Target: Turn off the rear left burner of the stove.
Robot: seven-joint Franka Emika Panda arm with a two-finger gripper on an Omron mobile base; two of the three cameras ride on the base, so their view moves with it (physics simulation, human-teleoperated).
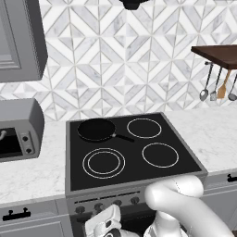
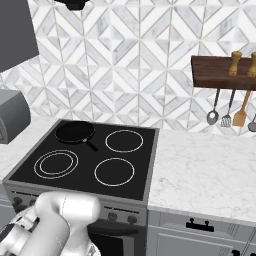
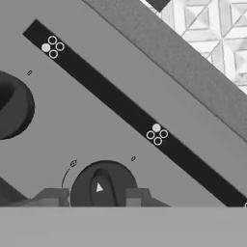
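The stove [image 1: 134, 166] has a flat black glass top [image 2: 90, 165] with a row of small dark knobs on its grey front. A black skillet [image 1: 96, 129] covers the rear left burner, so the zone itself is hidden. My gripper [image 3: 97, 198] is low against the front panel [image 1: 102, 221]. In the hand view its two fingertips press on either side of a round dark knob [image 3: 102, 185], shut on it. A white pointer mark shows on that knob. The view is rolled, so the panel's black strip [image 3: 120, 108] with burner icons runs diagonally. A second knob [image 3: 12, 106] sits to the left.
A grey toaster oven [image 1: 18, 132] stands on the marble counter left of the stove. A wooden shelf [image 2: 222, 70] with hanging utensils is on the wall at right. Drawers with dark handles [image 2: 202, 226] flank the range. My white arm [image 1: 180, 203] crosses the stove's front.
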